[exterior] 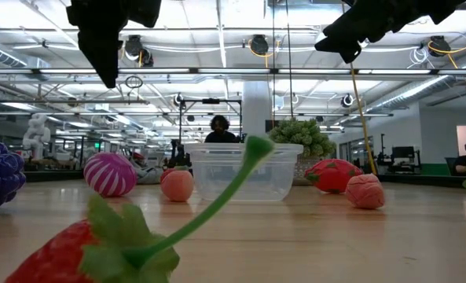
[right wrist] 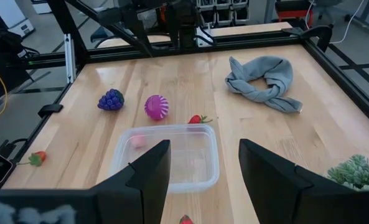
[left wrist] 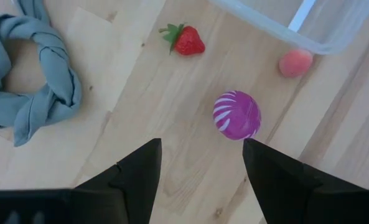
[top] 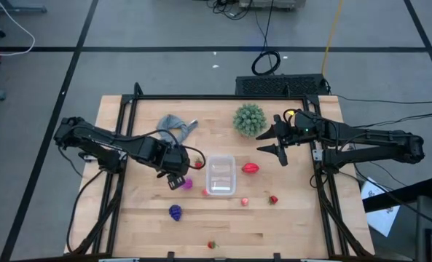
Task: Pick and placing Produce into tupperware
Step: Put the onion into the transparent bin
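Left gripper poised over the magenta ball, nothing in the tupperware yet

The left gripper [left wrist: 200, 171] hung with fingers spread and empty above the magenta striped ball [left wrist: 236, 115], which lay on the table just beside the empty tupperware [top: 220, 175]. A good pick likely meant descending straight, centring the ball between both fingers so it could not roll toward the strawberry [left wrist: 185, 40]. The right gripper [top: 272, 138] waited near the green plant [top: 249, 118], also spread and empty.

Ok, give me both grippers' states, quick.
Left gripper: open, empty, above the magenta ball.
Right gripper: open, empty, near the tupperware.
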Controlling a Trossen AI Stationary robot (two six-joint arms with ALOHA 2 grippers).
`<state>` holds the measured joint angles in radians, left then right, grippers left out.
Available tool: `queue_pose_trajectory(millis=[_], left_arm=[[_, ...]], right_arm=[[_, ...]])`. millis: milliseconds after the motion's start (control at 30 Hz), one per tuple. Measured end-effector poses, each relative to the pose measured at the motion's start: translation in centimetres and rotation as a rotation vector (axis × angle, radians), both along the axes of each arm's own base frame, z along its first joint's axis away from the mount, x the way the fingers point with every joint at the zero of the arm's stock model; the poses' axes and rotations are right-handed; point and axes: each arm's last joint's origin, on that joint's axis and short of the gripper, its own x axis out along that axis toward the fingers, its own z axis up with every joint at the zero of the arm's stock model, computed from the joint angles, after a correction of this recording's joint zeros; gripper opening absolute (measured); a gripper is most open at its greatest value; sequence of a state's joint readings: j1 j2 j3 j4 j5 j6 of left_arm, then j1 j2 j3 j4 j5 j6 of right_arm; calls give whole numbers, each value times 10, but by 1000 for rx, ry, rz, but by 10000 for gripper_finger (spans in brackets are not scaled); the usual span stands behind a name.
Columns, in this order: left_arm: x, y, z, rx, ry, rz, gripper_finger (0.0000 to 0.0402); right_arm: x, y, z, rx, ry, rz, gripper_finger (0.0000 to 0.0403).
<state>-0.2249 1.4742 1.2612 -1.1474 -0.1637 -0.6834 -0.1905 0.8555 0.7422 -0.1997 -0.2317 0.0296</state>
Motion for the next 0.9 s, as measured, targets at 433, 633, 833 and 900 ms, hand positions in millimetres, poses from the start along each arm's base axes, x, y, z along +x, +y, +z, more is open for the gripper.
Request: queue_pose_trajectory(millis=[433, 633, 833, 900], left_arm=[[16, -4, -22, 31, 67, -64, 298], [24, -11, -36, 13, 113, -117, 335], [30, -16, -49, 17, 155, -125, 350], [33, -18, -54, 18, 164, -119, 353]], right_arm=[[0, 0, 0, 10, 0, -4, 183], [0, 0, 0, 10, 0, -4, 183], [0, 0, 0, 10, 0, -4, 183], [0, 0, 0, 10, 0, -4, 183]])
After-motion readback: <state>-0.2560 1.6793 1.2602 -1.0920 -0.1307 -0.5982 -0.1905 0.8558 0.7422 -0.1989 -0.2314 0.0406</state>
